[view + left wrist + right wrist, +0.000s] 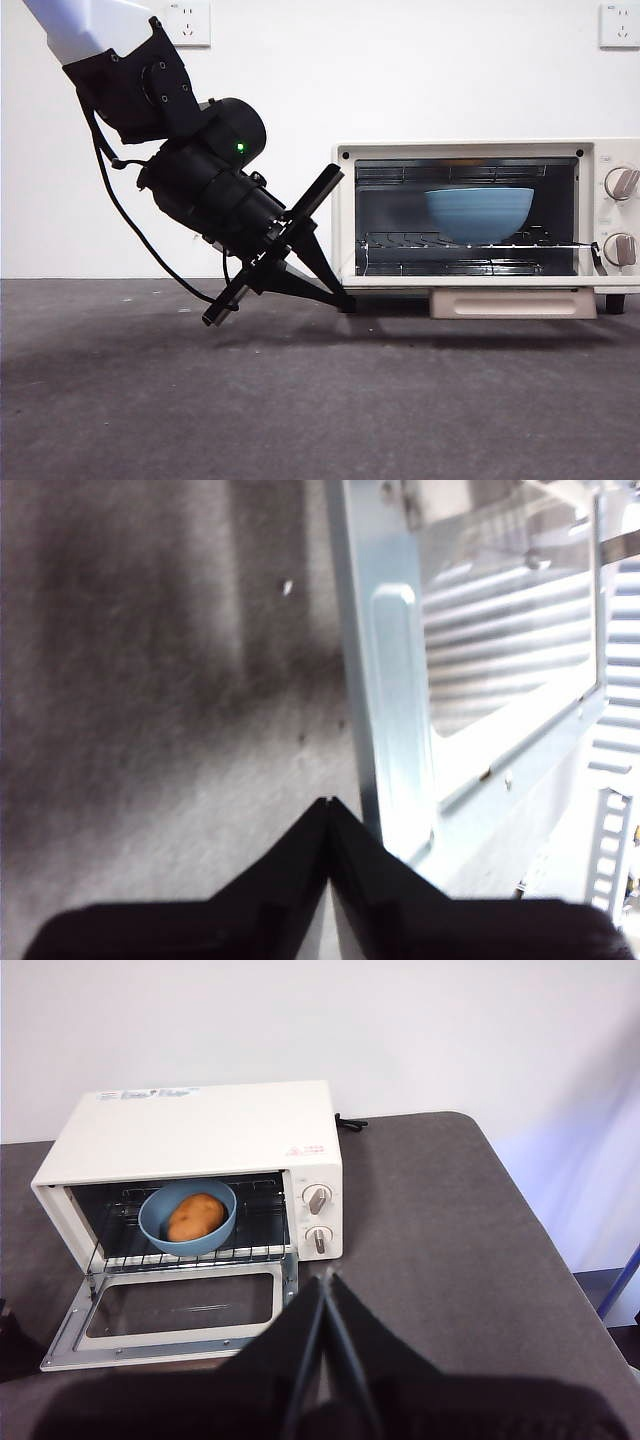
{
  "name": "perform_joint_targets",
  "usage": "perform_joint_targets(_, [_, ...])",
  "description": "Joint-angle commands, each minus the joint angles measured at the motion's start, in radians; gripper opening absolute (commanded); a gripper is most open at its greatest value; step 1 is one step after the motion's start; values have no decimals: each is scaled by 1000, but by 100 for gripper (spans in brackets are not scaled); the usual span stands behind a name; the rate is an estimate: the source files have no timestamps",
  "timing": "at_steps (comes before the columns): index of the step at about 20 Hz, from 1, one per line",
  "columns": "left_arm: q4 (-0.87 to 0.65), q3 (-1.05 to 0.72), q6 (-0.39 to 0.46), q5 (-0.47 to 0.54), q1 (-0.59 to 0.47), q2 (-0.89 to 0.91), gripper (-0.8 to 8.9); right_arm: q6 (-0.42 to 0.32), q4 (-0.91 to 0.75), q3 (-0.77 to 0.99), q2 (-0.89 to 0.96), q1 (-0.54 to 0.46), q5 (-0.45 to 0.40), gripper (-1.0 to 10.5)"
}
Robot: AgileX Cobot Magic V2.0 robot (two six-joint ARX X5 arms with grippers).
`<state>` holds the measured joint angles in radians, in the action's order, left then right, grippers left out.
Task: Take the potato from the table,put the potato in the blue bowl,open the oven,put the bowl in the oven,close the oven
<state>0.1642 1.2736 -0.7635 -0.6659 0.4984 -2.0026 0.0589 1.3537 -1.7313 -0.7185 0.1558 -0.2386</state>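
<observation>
Our left gripper (328, 810) has its two jaws pressed tight together, with nothing between them. The tips sit low, just above the table (300, 400), right beside the side edge of the door (395, 680). In the front view this gripper (340, 297) pokes at the corner where the open door starts, at the oven's (480, 150) near end.

The door lies flat and open, like a little shelf sticking out from the oven toward us. Its long side runs along the front of the oven. We think the next job is to close it, so the door has to swing up. The jaws are at the door's side edge and low down, so they look well placed to slide under and lift.

Inside, the bowl (187, 1218) sits on the rack, and the potato (194, 1216) rests in the bowl. The bowl looks far enough in that the door should not hit it.

There is lots of bare table in front of the door.

Our right gripper (325, 1290) waits high and far back, jaws shut too. The left one is much nearer the door.
</observation>
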Motion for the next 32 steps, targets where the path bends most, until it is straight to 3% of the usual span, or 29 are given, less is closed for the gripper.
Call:
perform_joint_targets(1, [-71,3,-36,-34,11,1,-6,-7,18,2,5,1,-1,-11])
perform_joint_targets(9, [-121,86,-103,-38,11,4,-6,-7,18,2,5,1,-1,-11])
perform_joint_targets(22, [-100,297,-124,90,-12,4,-6,-7,18,2,3,1,-1,-11])
perform_joint_targets(26, [-100,330,-124,66,-22,4,-6,-7,18,2,3,1,-1,-11])
perform_joint_targets(32, [-99,368,-116,-53,-27,8,-6,-7,18,2,2,1,-2,-11])
